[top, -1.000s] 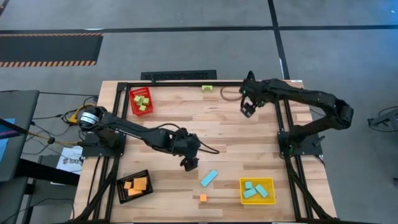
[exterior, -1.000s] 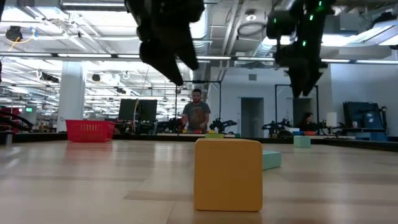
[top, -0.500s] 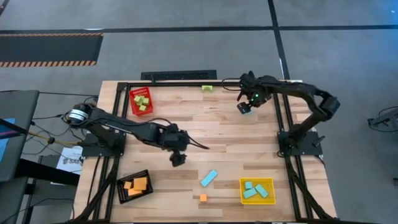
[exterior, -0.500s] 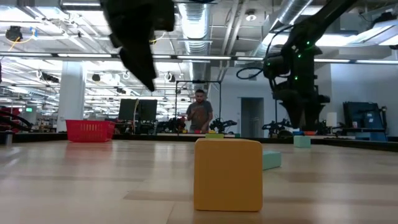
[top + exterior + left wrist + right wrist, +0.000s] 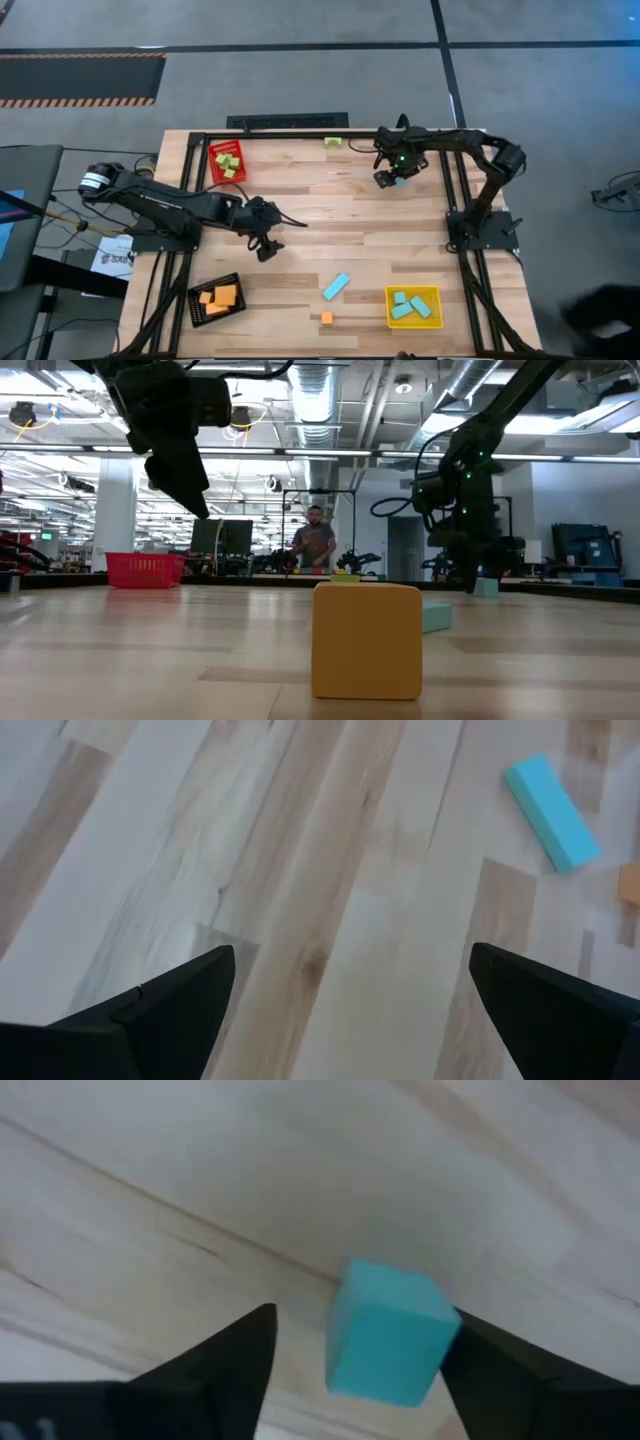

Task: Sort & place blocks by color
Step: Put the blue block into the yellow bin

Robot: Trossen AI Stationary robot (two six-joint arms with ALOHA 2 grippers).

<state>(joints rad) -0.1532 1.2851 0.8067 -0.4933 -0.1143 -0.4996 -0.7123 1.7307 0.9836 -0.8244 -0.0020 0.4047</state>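
My right gripper (image 5: pixel 355 1365) is open and points down at a small cyan cube (image 5: pixel 385 1330) that sits on the table near the far right (image 5: pixel 398 180). Its fingers stand on either side of the cube. My left gripper (image 5: pixel 350 1010) is open over bare wood left of centre (image 5: pixel 265 250). A long cyan bar (image 5: pixel 336 286) and an orange cube (image 5: pixel 327 318) lie near the front edge. A green block (image 5: pixel 333 142) lies at the far edge. In the low view the orange cube (image 5: pixel 366 640) stands close in front. My right gripper comes at the cyan cube from above, and the cube rests flat on the table. One finger (image 5: pixel 480 1370) stands right against the cube's side (image 5: pixel 440 1330); whether it touches, I cannot tell. The other finger (image 5: pixel 235 1355) is clear of it.
A red bin (image 5: pixel 213 163) with green blocks stands at the far left. A black bin (image 5: pixel 200 305) with orange blocks is at the near left. A yellow bin (image 5: pixel 413 292) with cyan blocks is at the near right. A person stands in the room beyond the table.
My right gripper has come down over the cyan cube, shifting a little toward the table's left. My left gripper has drawn back toward the table's left edge, away from the cyan bar. No block has moved.
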